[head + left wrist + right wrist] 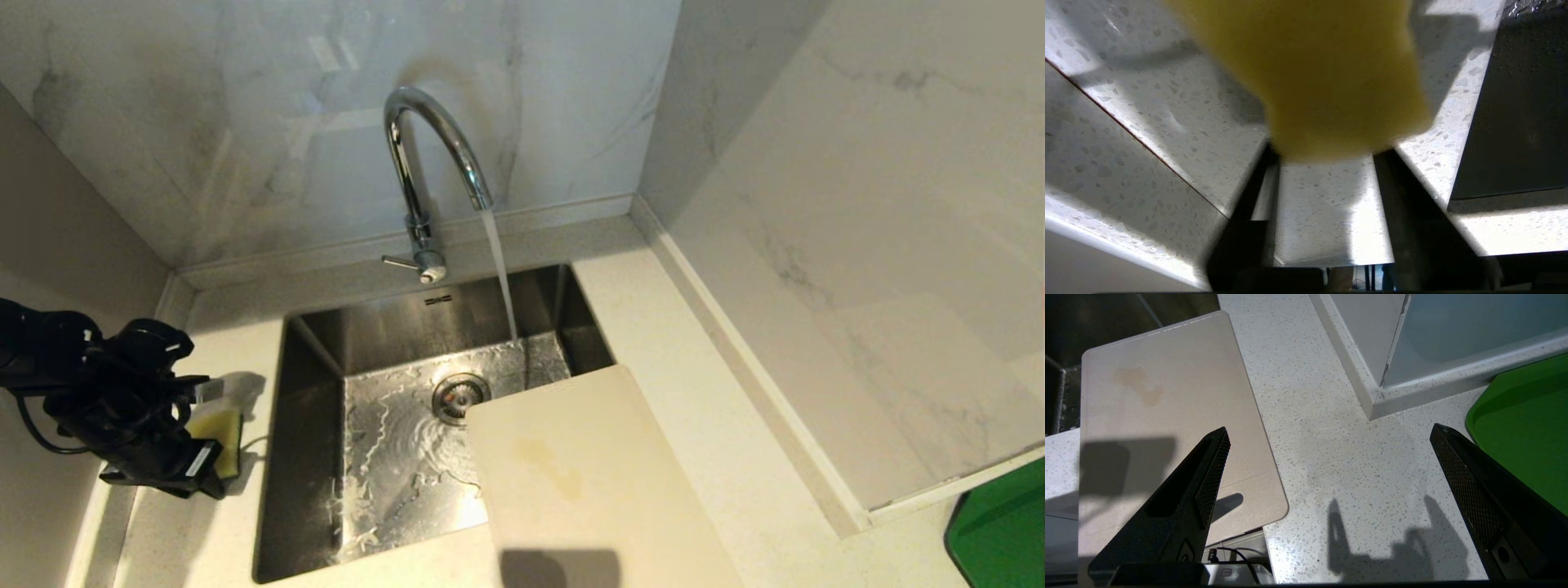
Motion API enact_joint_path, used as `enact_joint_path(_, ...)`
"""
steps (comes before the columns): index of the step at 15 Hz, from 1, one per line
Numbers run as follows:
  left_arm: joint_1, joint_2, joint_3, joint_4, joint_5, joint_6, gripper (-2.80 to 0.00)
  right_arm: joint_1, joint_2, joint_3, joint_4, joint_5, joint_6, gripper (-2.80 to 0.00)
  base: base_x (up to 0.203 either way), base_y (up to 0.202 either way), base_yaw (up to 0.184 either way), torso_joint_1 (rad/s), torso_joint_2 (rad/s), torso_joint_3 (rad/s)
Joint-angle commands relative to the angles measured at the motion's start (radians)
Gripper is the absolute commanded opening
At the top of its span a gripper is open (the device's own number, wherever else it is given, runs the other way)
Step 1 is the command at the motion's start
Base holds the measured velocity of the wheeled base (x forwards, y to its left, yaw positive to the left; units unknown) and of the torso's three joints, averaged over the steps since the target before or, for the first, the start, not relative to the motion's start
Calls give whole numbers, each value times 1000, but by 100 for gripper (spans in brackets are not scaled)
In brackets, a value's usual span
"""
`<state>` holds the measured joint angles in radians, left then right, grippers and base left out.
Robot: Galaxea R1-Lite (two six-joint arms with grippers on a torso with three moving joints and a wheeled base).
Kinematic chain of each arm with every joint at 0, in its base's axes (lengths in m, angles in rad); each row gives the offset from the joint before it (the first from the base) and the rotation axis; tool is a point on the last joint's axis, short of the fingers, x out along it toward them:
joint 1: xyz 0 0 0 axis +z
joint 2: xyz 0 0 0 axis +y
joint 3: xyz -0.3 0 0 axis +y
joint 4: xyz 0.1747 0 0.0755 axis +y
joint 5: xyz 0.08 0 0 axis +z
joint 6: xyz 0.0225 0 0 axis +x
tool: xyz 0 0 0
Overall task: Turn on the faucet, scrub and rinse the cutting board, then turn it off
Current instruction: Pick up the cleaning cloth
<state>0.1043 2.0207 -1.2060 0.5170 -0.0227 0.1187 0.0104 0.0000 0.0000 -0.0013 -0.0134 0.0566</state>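
Cutting board (571, 482): laid over the sink's (310, 457) right corner, well apart from the left gripper.
Faucet (433, 163): water is seen running.
Left gripper (1327, 157): closed on the yellow sponge (1314, 73) above the counter (1147, 122).
Right gripper (1327, 437): spread wide, nothing held, beside the board.

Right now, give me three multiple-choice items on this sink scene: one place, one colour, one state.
1. Where does the cutting board lie?
A. Over the sink's right front corner and the counter
B. Upright against the wall
C. On the green tray

2. What colour is the sponge between the left gripper's fingers?
A. Blue
B. Yellow
C. Pink

3. What is the faucet doing?
A. Off
B. Dripping
C. Running

Key: 1 A, the board overhangs the basin; 2 B, yellow fills the left wrist view; 3 C, a steady stream reaches the basin.
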Motion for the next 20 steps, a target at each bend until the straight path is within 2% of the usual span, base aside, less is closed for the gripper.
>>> enact_joint_path(1,0,6,-3,3,-2,1,-280,0,-2,2,0,0,0,0,0,0,0,0,0,0)
enact_joint_path(8,-1,-96,6,8,-4,3,-280,0,-2,2,0,0,0,0,0,0,0,0,0,0)
enact_joint_path(11,-6,-160,18,15,-2,30,-280,0,-2,2,0,0,0,0,0,0,0,0,0,0)
enact_joint_path(19,-6,-178,43,9,-3,39,-280,0,-2,2,0,0,0,0,0,0,0,0,0,0)
enact_joint_path(20,-6,-171,42,6,-3,37,0,0,-2,2,0,0,0,0,0,0,0,0,0,0)
